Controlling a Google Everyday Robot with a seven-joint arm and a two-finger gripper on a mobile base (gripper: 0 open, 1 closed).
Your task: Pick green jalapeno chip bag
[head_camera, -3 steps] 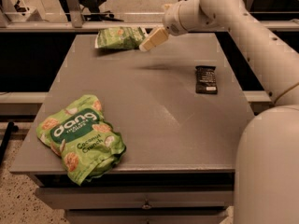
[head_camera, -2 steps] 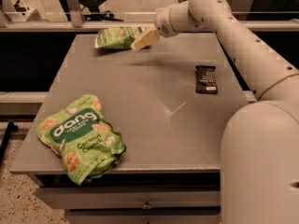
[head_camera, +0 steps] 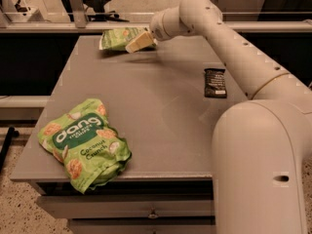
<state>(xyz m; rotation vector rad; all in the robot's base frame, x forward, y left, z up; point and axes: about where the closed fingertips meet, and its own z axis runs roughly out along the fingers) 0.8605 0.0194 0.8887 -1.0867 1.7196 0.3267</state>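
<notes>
The green jalapeno chip bag (head_camera: 116, 37) lies flat at the far left edge of the grey table (head_camera: 161, 111). It is small, green, with pale chip pictures. My gripper (head_camera: 138, 42) reaches across the table from the right and sits at the bag's right end, overlapping its edge, low over the tabletop. The arm hides part of the bag's right side. I cannot tell whether the gripper touches the bag.
A larger bright-green "dang Coconut Crunch" bag (head_camera: 84, 143) lies at the table's near left corner. A small dark brown bar wrapper (head_camera: 215, 82) lies at the right, under my arm. Drawers sit below the table front; a rail runs behind the table.
My gripper has moved left along the far edge of the table, from beside the chip bag to over its right end. The bags and the wrapper have not moved.
</notes>
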